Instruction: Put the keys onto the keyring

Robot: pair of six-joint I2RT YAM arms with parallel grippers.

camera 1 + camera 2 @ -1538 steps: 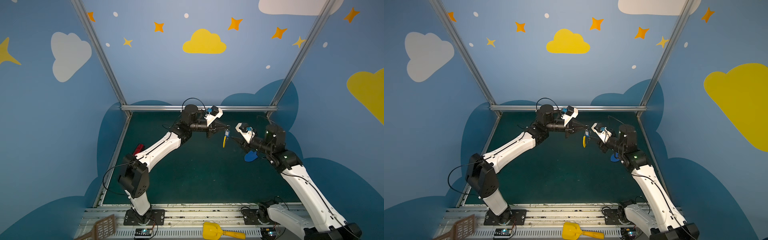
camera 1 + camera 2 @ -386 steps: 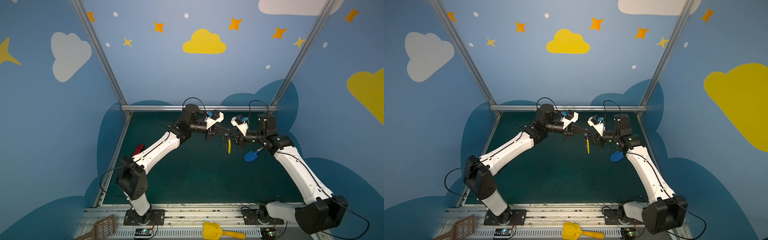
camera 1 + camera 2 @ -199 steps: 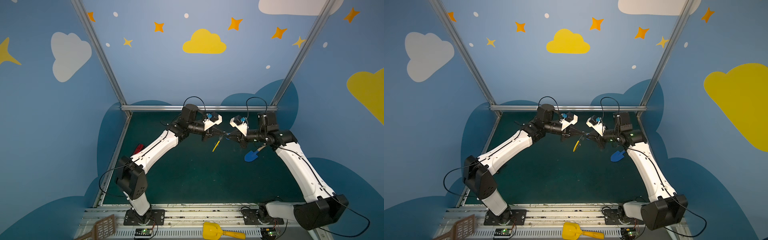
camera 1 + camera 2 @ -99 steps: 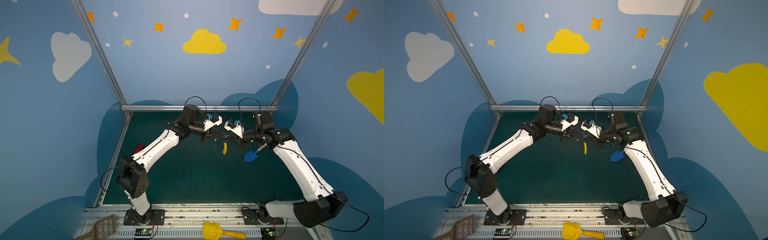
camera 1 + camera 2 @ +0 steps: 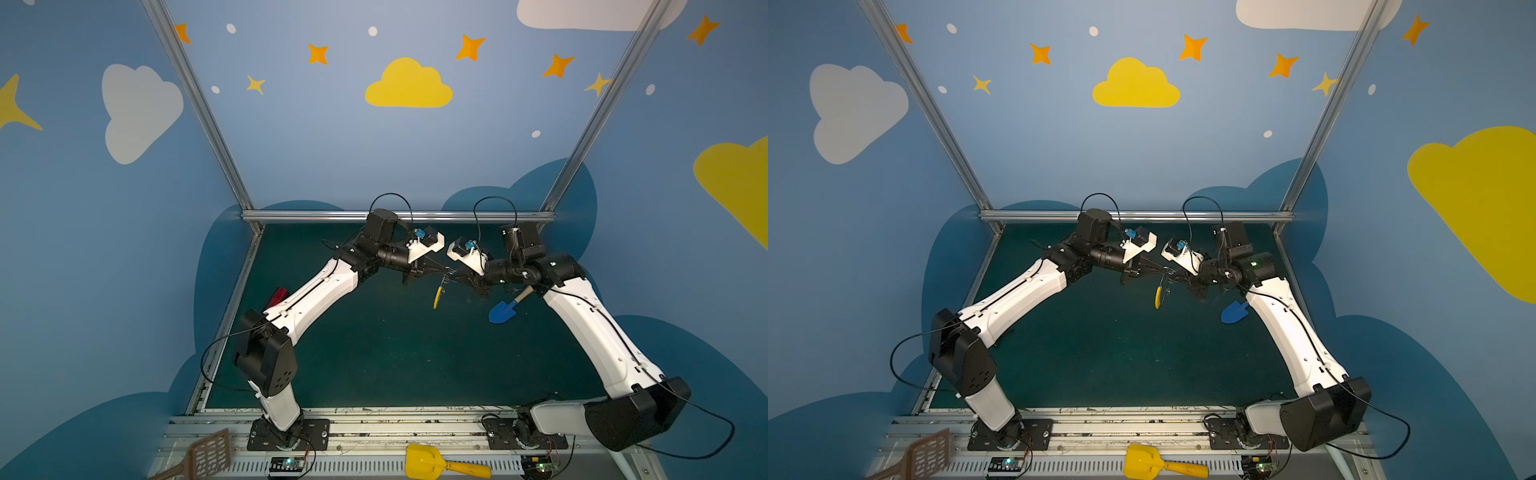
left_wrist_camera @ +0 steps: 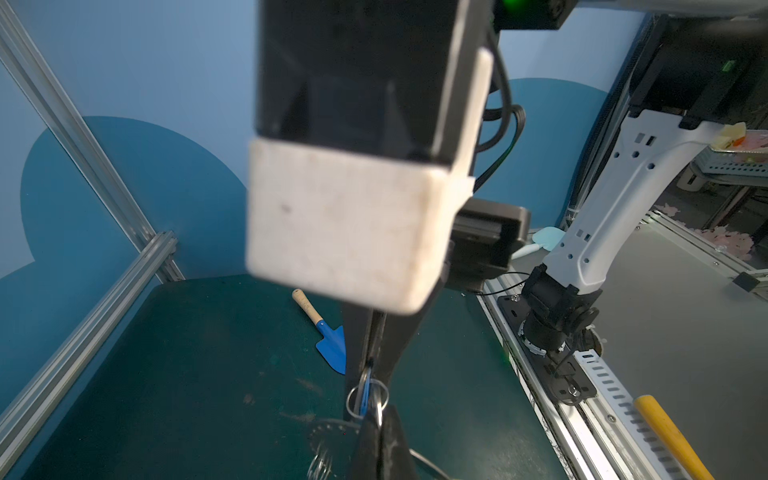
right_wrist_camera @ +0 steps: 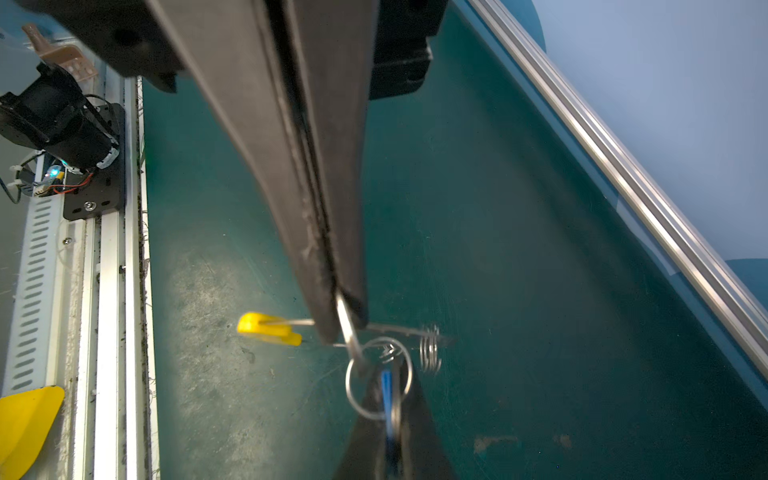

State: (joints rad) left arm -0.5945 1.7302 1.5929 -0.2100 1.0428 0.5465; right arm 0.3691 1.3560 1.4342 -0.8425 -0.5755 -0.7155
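Two grippers meet tip to tip over the far middle of the mat point(image 5: 374, 357). The right gripper is clenched on the blue tag of the keys point(image 7: 387, 390). One keyring point(image 5: 437, 295) dangles just beneath. The left gripper is clamped on their silver key. One blue shovel point(image 5: 503, 311) lies toward the right edge.

I see a robot test cell: blue cloud-painted walls point(image 5: 332, 145), aluminium framing point(image 5: 399, 216), arms point(image 5: 316, 291) bolted to the near rail point(image 5: 395, 428).

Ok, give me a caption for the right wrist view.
Tip to tip: left gripper clamps the keys, right gripper's shut jaws pinch the keyring.
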